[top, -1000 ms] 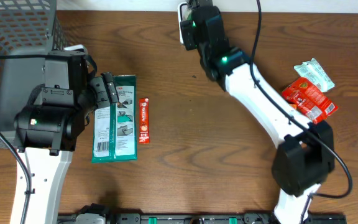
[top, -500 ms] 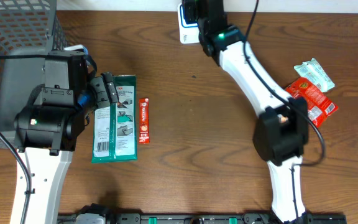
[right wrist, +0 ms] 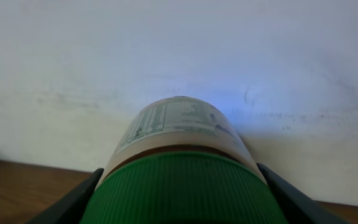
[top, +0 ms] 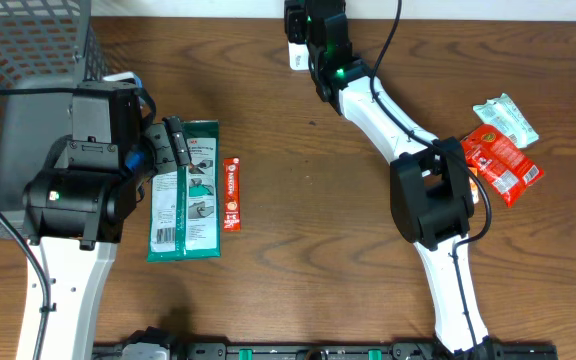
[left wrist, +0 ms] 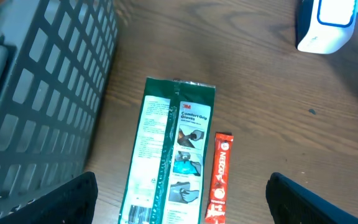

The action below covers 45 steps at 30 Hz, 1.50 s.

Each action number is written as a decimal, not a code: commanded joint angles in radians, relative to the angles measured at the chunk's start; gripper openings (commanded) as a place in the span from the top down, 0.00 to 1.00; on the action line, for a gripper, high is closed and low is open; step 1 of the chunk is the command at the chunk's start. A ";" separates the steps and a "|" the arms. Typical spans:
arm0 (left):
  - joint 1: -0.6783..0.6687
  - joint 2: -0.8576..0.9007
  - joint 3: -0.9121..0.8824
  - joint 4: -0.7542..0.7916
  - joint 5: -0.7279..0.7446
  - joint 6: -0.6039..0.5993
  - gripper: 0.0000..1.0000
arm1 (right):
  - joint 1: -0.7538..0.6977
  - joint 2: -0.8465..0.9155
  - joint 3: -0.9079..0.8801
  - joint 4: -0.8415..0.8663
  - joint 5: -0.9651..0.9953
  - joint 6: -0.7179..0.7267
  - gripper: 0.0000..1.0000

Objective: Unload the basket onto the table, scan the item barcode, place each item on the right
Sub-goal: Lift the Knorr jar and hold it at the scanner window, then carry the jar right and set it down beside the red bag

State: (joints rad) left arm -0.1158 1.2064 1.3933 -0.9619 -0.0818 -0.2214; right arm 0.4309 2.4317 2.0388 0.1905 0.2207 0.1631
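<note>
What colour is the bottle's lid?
Green. The lid on the bottle shows best in the right wrist view.

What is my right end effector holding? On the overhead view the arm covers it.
Observer: On the right wrist view, the right end effector grips a round bottle with a green ribbed cap, facing a white surface.
Operator: Barcode showing?
Observer: None in that view; the pale paper label shows only fine print on its upper side.
Operator: What does the left-hand packet say?
Observer: The left wrist view reads "Comfort Grip Gloves" on the flat green plastic packet.
</note>
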 commanded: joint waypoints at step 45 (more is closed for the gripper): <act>0.002 0.002 0.005 0.000 -0.009 -0.009 0.13 | -0.040 -0.571 0.022 -1.053 -0.169 0.053 0.99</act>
State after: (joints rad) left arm -0.1158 1.2064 1.3933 -0.9627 -0.0814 -0.2214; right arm 0.3920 1.9110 2.0560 -0.7319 0.0708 0.2054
